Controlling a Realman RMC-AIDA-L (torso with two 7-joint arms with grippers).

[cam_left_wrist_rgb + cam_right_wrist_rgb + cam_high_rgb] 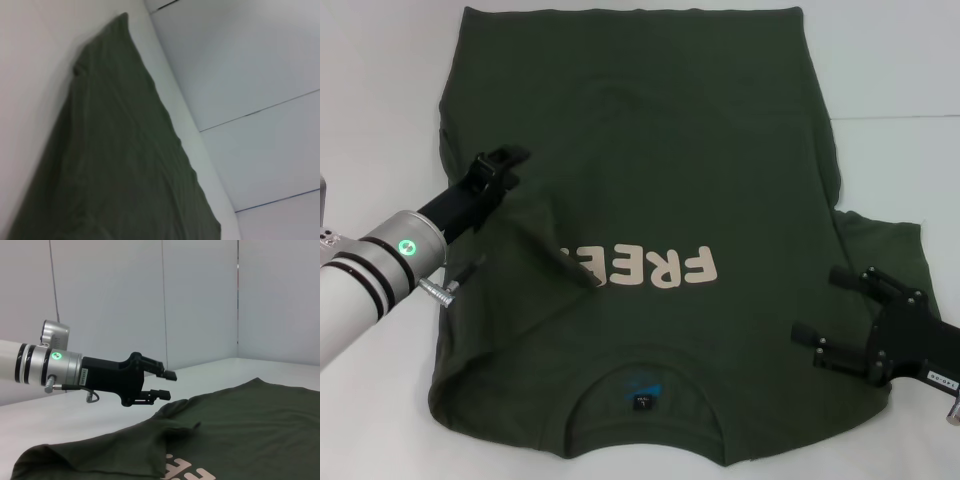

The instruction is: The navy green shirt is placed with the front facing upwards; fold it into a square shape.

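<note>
The navy green shirt [650,180] lies flat on the white table [380,120], collar and blue neck label [642,392] nearest me, hem at the far side. Its cream lettering [660,268] faces up. The sleeve on my left is folded inward, and its tip [575,270] covers the end of the lettering. The other sleeve [890,240] still spreads out. My left gripper [512,168] hovers slightly open just above the shirt's left part, holding nothing; the right wrist view shows that gripper [170,384] clear of the cloth [240,420]. My right gripper [816,302] is open over the shirt's right side, beside the spread sleeve.
The white table surrounds the shirt on all sides, with bare surface at the left and far right. In the left wrist view the shirt's long edge [115,165] runs along the tabletop toward pale wall panels [250,75].
</note>
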